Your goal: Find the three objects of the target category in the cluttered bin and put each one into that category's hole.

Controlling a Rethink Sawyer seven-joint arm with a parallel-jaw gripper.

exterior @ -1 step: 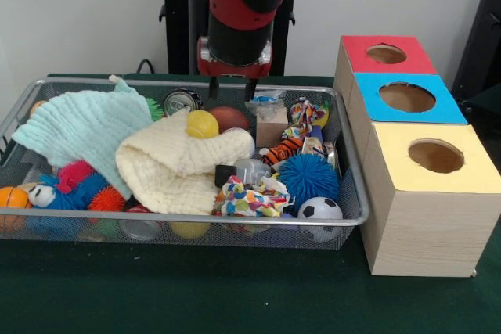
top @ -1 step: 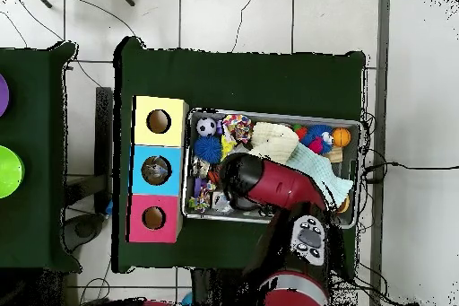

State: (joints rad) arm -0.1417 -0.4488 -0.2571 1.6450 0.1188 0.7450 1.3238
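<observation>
The gripper (exterior @ -1 step: 233,86) hangs over the far side of the wire bin (exterior @ -1 step: 354,193), its two short fingers (exterior @ -1 step: 214,87) apart and empty, just above the brown ball (exterior @ -1 step: 228,117) and the silver can (exterior @ -1 step: 182,102). The target category is not stated, so any pick is a judgement; the balls look like the likeliest set of three or more: the yellow ball (exterior @ -1 step: 202,124) resting on the cream cloth (exterior @ -1 step: 176,170), the soccer ball (exterior @ -1 step: 320,210) at the near corner, and the blue spiky ball (exterior @ -1 step: 307,179) beside it. The brown ball sits nearly under the fingers, so a straight descent seems the cleanest start, keeping the fingers wide enough to straddle it and clear of the can and the wooden block (exterior @ -1 step: 272,127). The cream cloth and the mint cloth (exterior @ -1 step: 82,127) may hide more items, so they may need shifting aside later. The three boxes stand right beside the bin: red box (exterior @ -1 step: 407,59), blue box (exterior @ -1 step: 446,111), yellow box (exterior @ -1 step: 399,162), each with a round hole on top. In the overhead view the arm (top @ -1 step: 273,186) covers the gripper.
</observation>
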